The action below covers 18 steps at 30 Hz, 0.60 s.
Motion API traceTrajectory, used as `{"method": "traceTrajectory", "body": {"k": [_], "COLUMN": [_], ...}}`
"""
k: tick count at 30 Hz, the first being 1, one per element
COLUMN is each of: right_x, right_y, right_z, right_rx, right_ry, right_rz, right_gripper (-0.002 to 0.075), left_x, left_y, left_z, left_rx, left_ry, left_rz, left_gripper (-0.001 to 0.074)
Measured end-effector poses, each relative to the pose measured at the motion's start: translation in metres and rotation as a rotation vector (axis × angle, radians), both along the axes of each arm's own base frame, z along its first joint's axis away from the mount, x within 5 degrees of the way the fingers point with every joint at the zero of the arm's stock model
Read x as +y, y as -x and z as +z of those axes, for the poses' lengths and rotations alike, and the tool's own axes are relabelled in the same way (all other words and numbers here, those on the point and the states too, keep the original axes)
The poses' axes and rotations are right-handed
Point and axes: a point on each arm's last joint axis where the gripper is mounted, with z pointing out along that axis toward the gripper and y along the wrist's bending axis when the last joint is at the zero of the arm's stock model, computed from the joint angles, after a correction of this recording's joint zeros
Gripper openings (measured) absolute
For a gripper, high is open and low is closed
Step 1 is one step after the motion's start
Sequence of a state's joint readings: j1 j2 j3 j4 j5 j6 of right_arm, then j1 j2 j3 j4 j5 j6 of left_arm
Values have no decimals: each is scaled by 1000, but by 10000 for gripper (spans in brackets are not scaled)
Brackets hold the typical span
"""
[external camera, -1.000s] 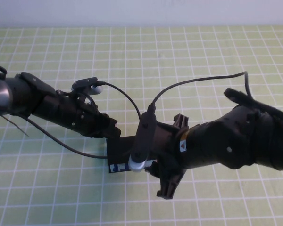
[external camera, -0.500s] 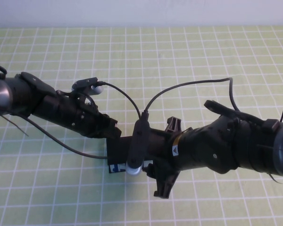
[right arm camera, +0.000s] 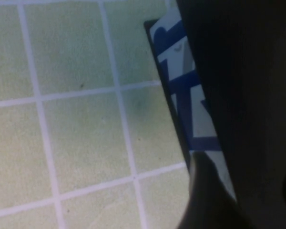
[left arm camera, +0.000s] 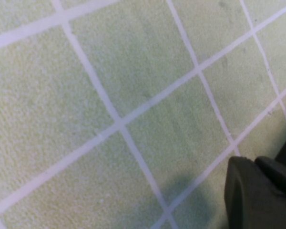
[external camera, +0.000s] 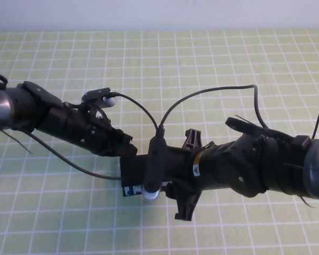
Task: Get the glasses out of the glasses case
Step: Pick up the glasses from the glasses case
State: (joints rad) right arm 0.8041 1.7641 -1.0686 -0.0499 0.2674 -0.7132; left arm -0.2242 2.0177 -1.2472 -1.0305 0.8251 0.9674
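The glasses case (external camera: pixel 132 171) lies at the middle of the mat, black on top, with its light-blue printed front side (external camera: pixel 131 189) facing me. The glasses are hidden. My left gripper (external camera: pixel 126 150) rests against the case's far left edge. My right gripper (external camera: pixel 147 178) is over the case from the right, its end hidden under the wrist camera. In the right wrist view the blue-marked front side (right arm camera: pixel 186 90) and the black lid (right arm camera: pixel 238 86) fill the right half of the frame, with the right gripper (right arm camera: pixel 212 202) close against them. The left wrist view shows the left gripper (left arm camera: pixel 262 193) low over the mat.
A green mat with a white grid (external camera: pixel 212 58) covers the table. Black cables (external camera: pixel 207 95) arc above the arms between the wrist cameras. A white wall edge runs along the back.
My right arm has slid a little to the left and rolled, and its cable has bent lower. The left arm and the case have not moved.
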Motion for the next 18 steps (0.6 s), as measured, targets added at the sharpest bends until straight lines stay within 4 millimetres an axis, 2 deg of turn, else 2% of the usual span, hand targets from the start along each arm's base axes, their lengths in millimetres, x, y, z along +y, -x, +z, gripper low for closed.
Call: {"method": "traceTrajectory", "body": {"k": [9, 11, 18], "right_x": [1, 1, 2], "right_y": [-2, -2, -4], "right_z": [-10, -10, -10], "right_rx": [0, -10, -35], "right_ry": [34, 37, 39], "right_rz": [17, 23, 39], "right_gripper": [300, 272, 88], "left_x": [0, 0, 0], "left_y": [1, 1, 1], "left_z": [0, 0, 0], "left_rx": [4, 4, 6], "left_ry": [3, 3, 4], "left_rz": [-7, -7, -8], "left_gripper": [-4, -4, -4]}}
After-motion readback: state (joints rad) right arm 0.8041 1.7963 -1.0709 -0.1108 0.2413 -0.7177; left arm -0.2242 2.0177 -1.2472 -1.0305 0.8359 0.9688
